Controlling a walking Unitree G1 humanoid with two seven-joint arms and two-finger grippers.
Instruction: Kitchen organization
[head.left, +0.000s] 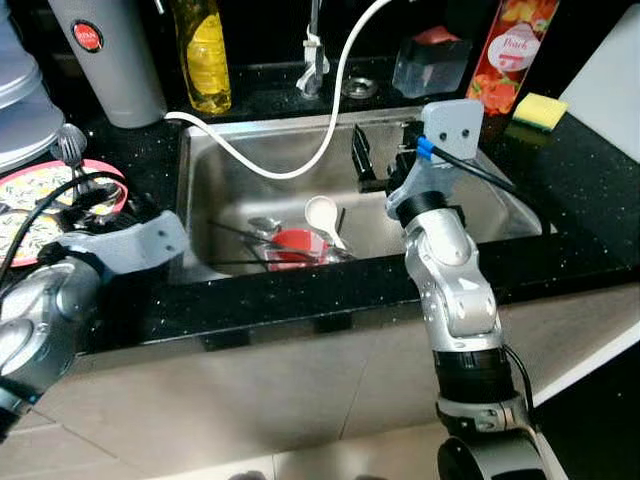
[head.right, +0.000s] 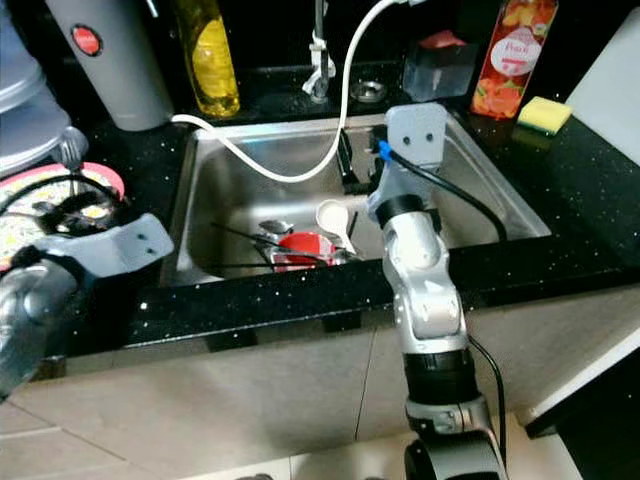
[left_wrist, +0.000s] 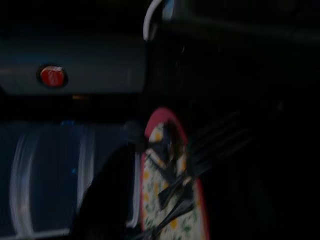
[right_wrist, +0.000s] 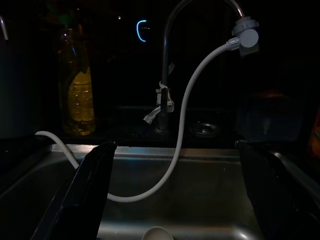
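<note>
"Peach" on red carton

A red bowl lies on the bottom of the steel sink, below and in front of the right gripper. A white spoon leans over its rim, and dark utensils lie across it.

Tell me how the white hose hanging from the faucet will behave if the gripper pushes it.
The white hose sags in a loose curve from the faucet into the sink, so it is probably floppy and would swing aside. Its far end runs over the sink's rim to the grey canister, so it would likely slide. The open right gripper faces it.
</note>
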